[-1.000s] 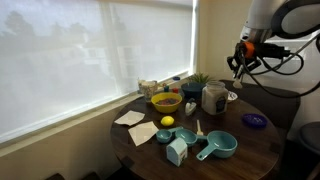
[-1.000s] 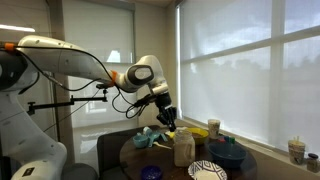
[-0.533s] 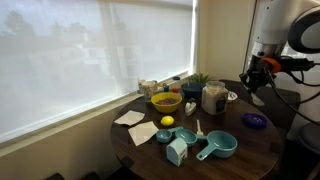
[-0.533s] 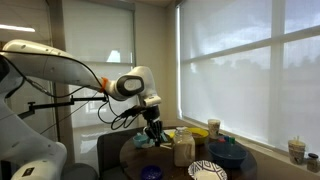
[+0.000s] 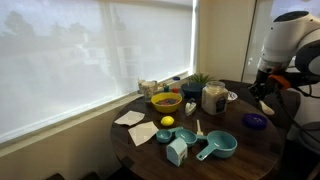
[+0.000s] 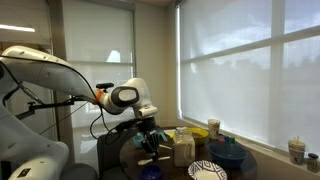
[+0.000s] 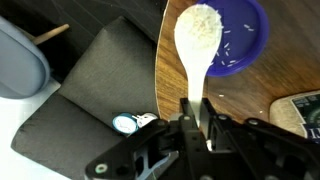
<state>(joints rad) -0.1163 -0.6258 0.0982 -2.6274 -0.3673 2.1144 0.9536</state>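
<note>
Hand (image 7: 197, 112) clamped on the handle of a white spoon (image 7: 198, 35) heaped with rice, above the rim of the purple bowl (image 7: 245, 40) near the desk (image 7: 240, 105) edge. Judged step: rice transfer. The next move calls for a level, centred spoon.

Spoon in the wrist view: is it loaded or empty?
Loaded: white grains lie heaped in the white spoon, which the gripper holds by the purple plate.
</note>
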